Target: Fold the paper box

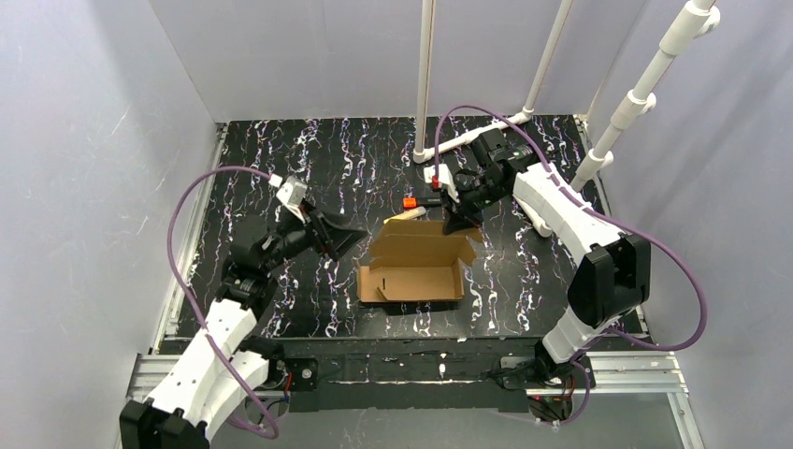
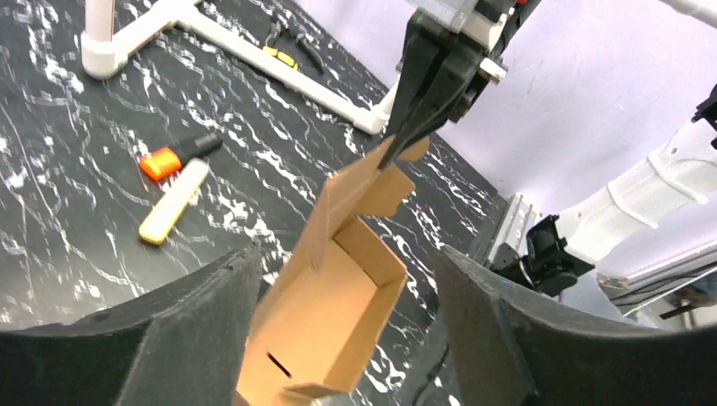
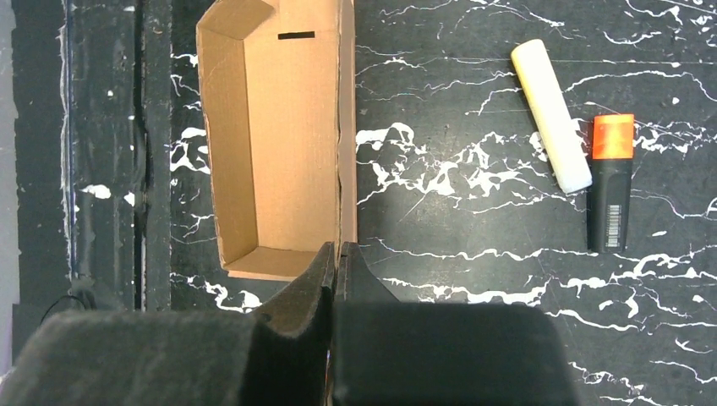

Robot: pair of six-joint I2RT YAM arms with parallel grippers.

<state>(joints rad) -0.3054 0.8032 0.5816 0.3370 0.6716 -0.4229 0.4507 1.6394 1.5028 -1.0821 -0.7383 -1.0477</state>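
The paper box [image 1: 411, 281] is brown cardboard and sits open at the table's centre, side walls up and its lid flap raised at the far side. It also shows in the left wrist view [image 2: 338, 288] and the right wrist view [image 3: 287, 135]. My right gripper [image 1: 455, 222] is shut on the right end of the lid flap's top edge, seen from the left wrist [image 2: 396, 150] and from its own camera [image 3: 336, 250]. My left gripper [image 1: 344, 239] is open and empty, just left of the box, jaws facing it [image 2: 348, 258].
An orange marker [image 1: 410, 201] and a yellow marker [image 1: 407, 215] lie just beyond the box, also seen in the right wrist view [image 3: 610, 182] [image 3: 551, 127]. A white PVC pipe frame [image 1: 468, 138] stands at the back. Grey walls enclose the black marbled table [image 1: 309, 168].
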